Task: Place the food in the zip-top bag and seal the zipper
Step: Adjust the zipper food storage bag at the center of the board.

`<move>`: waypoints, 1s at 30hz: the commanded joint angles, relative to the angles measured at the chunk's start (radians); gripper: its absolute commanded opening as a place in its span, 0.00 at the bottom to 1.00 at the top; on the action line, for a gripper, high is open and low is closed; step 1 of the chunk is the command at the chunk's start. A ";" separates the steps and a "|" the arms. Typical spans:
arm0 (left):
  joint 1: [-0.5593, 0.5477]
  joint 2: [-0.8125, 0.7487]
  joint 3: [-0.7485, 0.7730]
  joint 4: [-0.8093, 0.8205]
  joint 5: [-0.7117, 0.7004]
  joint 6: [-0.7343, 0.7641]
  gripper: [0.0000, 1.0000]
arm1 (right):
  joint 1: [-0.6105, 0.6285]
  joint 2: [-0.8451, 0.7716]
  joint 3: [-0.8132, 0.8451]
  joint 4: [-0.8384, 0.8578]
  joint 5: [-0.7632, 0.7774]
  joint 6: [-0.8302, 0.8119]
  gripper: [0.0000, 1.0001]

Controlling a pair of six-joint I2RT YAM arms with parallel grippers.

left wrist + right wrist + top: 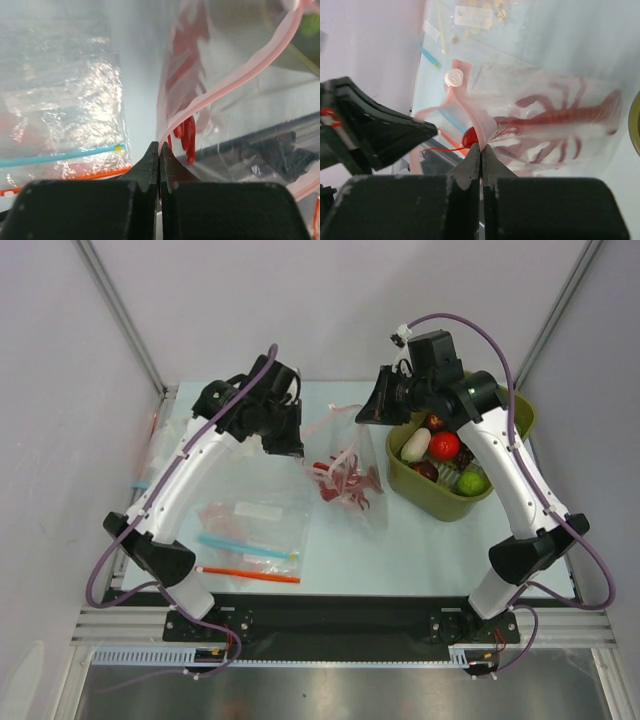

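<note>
At the middle of the tabletop (400, 550), the crinkly clear plastic bag (350, 475) hangs by its pale pink closure strip (240, 75). The left tool (158, 150) and right tool (481, 150) are each pinched tight on it. A red plastic toy lobster (555, 120) lies inside. A round red toy tomato (444, 446) sits in the olive-green tub (440, 502) to the right.

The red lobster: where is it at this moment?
In the top view the lobster is inside the zip-top bag at the middle of the table, just left of the green bin.
</note>
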 commanded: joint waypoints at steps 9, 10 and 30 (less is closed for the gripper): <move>0.125 -0.089 0.223 -0.068 -0.143 0.020 0.00 | 0.099 0.024 0.005 0.168 -0.131 0.012 0.00; 0.125 -0.096 0.241 -0.059 -0.144 0.015 0.00 | 0.106 0.030 0.005 0.184 -0.141 0.028 0.00; 0.048 -0.132 -0.343 0.510 0.043 -0.043 0.00 | -0.119 -0.104 -0.495 0.339 -0.089 0.016 0.36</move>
